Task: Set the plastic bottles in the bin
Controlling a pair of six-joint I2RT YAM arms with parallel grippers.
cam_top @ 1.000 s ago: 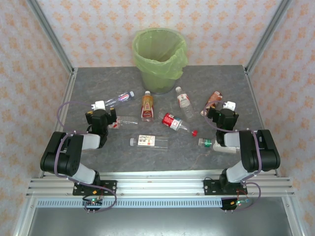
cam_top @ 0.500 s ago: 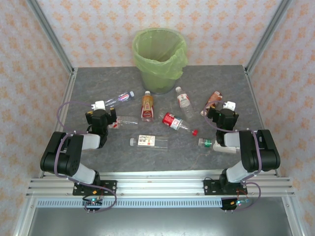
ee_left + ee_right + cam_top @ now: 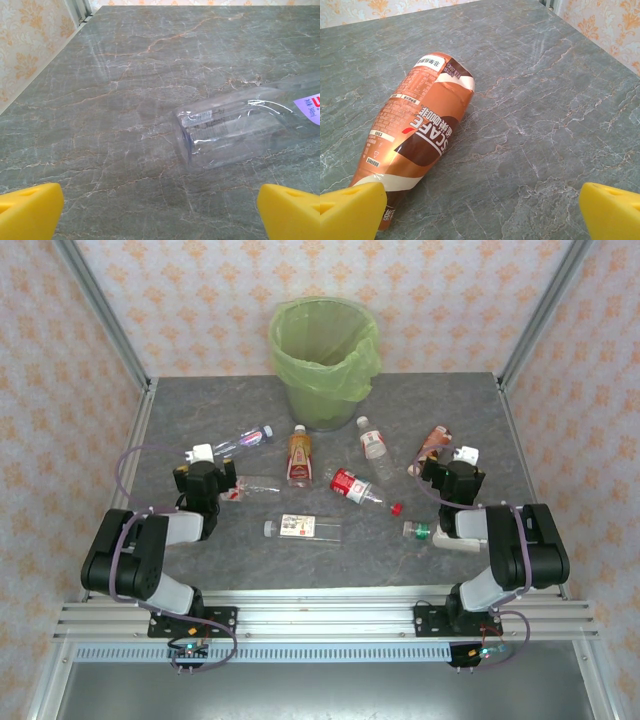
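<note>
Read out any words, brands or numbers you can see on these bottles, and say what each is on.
"SCAFE": white letters on the brown coffee bottle; the word's start curves out of sight.
Large Chinese characters beside it: "雀巢咖啡" (Nestlé coffee).
Fine print on that label: too small to read.
Purple label on the clear bottle: cut off, unreadable.
Red-labelled bottle and white-labelled bottle, top view: too small to read.

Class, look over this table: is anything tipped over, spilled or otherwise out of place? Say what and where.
The plastic bottles all lie on their sides, scattered over the table in front of the upright bin; the brown coffee bottle lies near the right edge. No spill shows.
</note>
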